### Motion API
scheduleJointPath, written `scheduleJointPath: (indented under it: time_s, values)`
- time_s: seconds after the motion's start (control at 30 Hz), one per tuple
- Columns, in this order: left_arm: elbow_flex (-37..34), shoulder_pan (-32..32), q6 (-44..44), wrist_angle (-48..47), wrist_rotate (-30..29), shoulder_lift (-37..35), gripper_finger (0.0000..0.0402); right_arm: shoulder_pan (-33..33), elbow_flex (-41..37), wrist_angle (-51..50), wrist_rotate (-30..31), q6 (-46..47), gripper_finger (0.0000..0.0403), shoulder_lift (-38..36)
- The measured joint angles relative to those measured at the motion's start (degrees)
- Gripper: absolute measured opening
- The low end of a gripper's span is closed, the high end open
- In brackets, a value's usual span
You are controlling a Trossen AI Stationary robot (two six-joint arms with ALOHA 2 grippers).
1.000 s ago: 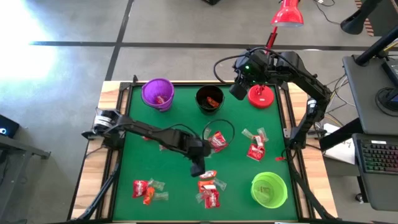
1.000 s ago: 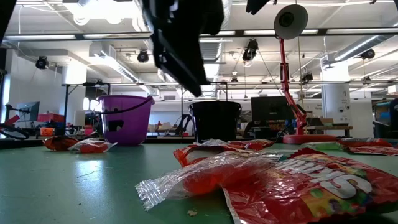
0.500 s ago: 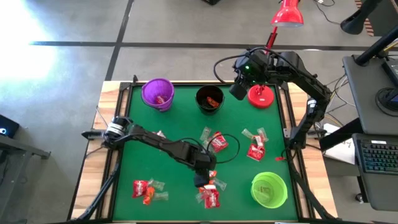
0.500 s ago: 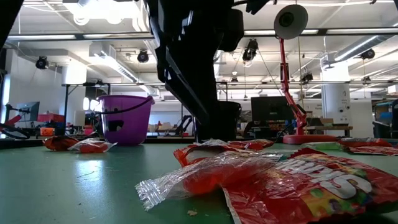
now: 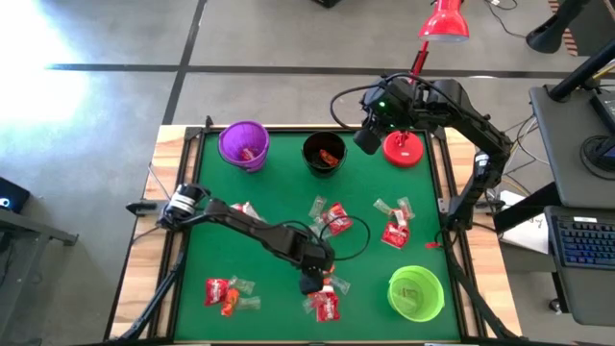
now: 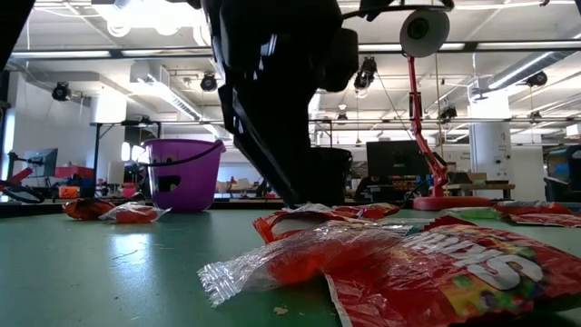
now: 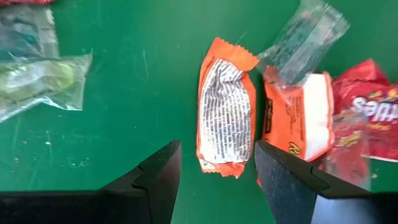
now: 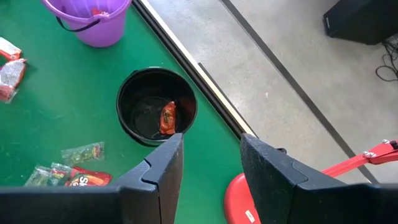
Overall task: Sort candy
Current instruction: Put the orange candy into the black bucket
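An orange candy (image 7: 226,117) lies flat on the mat (image 7: 137,118), centred in the gap of the left gripper (image 7: 216,180), whose fingers stand wide, holding nothing. Bare mat lies on one side; another orange candy (image 7: 297,121) crowds the other, partly under cellophane. The right gripper (image 8: 210,171) hangs open beside the black cup (image 8: 155,106).
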Motion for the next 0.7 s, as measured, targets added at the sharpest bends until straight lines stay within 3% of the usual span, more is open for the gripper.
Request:
scheduleJointPath:
  time_s: [0.37, 0.7]
  values:
    - [0.0, 0.0, 0.1, 2.6, 3.4, 2.0, 0.0188, 0.0, 0.0, 0.0, 0.0, -0.1, 0.0153, 0.0]
    - [0.0, 0.2, 0.5, 3.5, 2.2, 3.9, 0.0171, 0.0, 0.0, 0.0, 0.0, -0.1, 0.0153, 0.0]
